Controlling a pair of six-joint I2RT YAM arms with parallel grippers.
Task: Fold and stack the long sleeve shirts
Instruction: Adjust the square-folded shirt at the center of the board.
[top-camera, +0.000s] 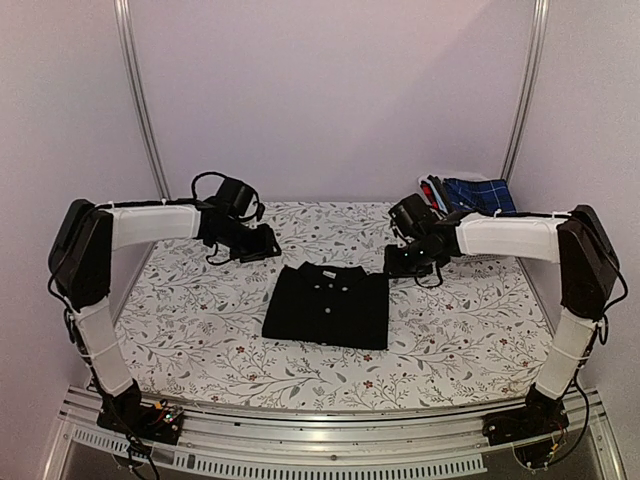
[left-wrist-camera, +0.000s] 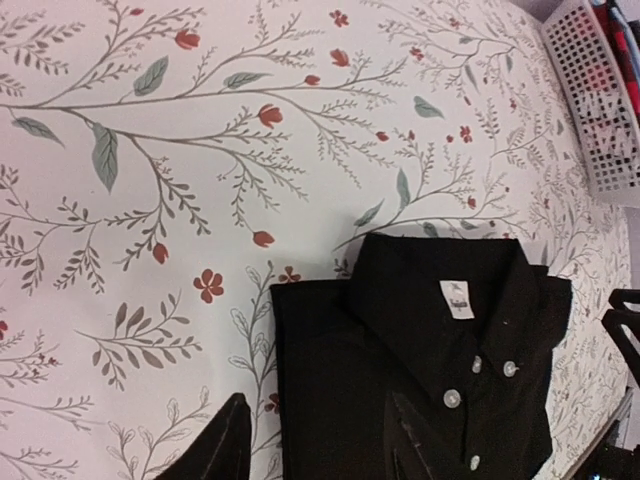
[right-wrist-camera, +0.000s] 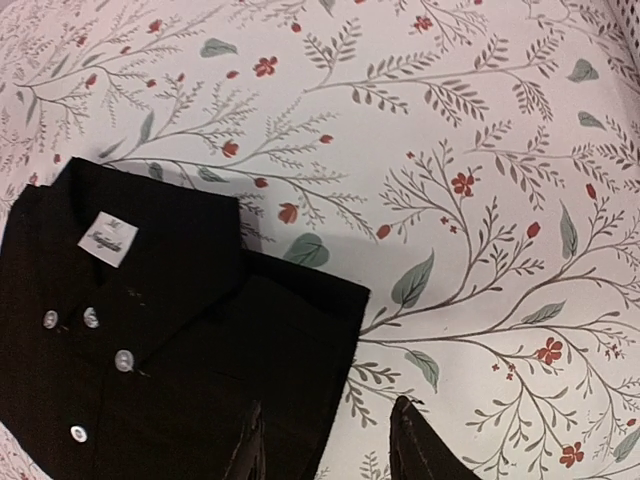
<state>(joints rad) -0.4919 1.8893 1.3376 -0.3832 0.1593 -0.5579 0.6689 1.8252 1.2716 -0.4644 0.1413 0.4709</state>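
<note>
A black collared shirt (top-camera: 327, 305) with small pale buttons lies folded into a rectangle mid-table, collar toward the back. My left gripper (top-camera: 264, 246) is open and empty above its far left corner. In the left wrist view the fingers straddle the shirt's left edge (left-wrist-camera: 420, 370), with the gripper (left-wrist-camera: 320, 448) holding nothing. My right gripper (top-camera: 399, 264) is open and empty above the far right corner. In the right wrist view the gripper (right-wrist-camera: 335, 452) straddles the shirt's right edge (right-wrist-camera: 170, 340).
A white slotted basket (left-wrist-camera: 600, 90) stands at the back right corner, holding blue checked cloth (top-camera: 478, 193) and other bunched cloth. The floral tablecloth (top-camera: 450, 330) covers the table. Metal frame posts rise at both back corners.
</note>
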